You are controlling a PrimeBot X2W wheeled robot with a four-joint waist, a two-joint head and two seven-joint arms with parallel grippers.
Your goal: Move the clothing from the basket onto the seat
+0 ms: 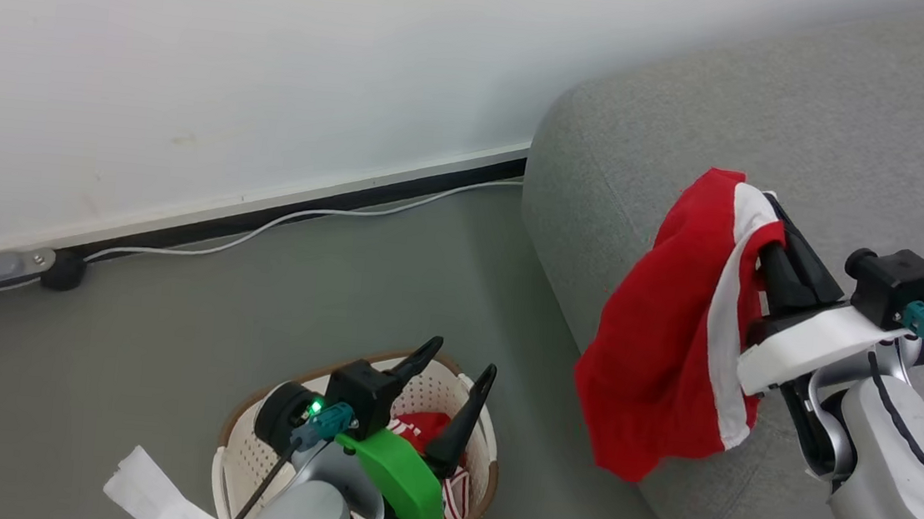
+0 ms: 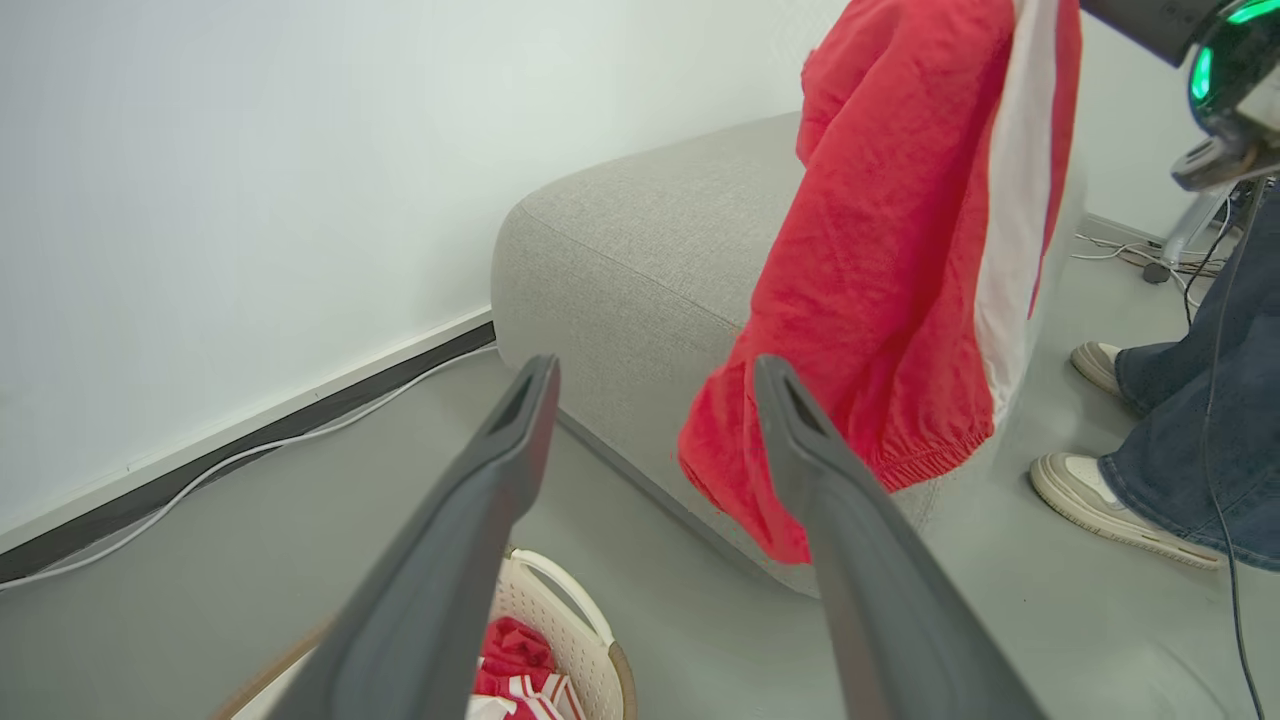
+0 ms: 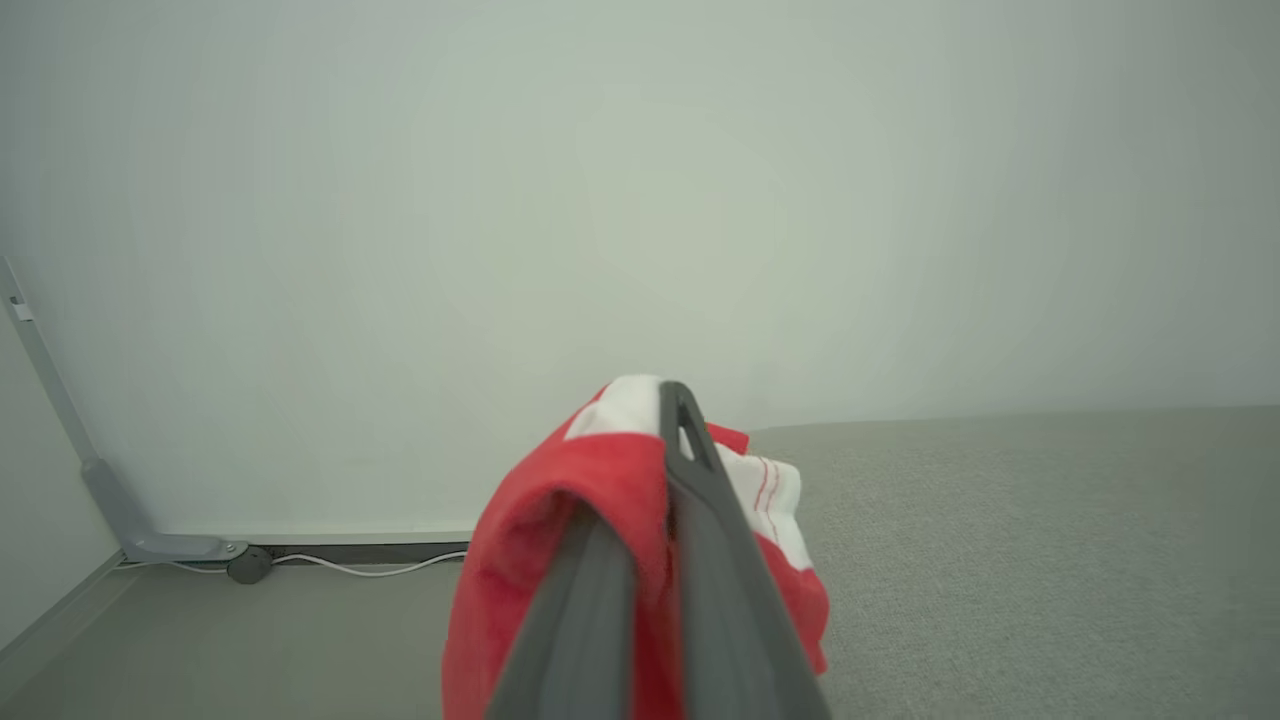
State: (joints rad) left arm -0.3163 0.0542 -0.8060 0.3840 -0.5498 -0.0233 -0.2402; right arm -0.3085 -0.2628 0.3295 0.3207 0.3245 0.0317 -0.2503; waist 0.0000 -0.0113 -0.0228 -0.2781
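Head view: your right hand is clamped shut on a red garment with a white stripe. It holds the garment up at the rounded end of the seat, with most of the cloth dangling down the side towards the floor. Whether the cloth touches the fabric, you cannot tell. To do this step well, I'd carry that hand further in over the cushion and lower it until the cloth piles on top before you let go. Released here, it would likely slide off the edge. Your left hand hovers just above the basket, jaws spread wide and empty, so keep it off the rim. Counted: one basket, one seat, two hands, one garment in the grip, and red-and-white clothing lying in the basket, one piece or more, hard to say. The left wrist view adds two shoes of a person standing near the seat.
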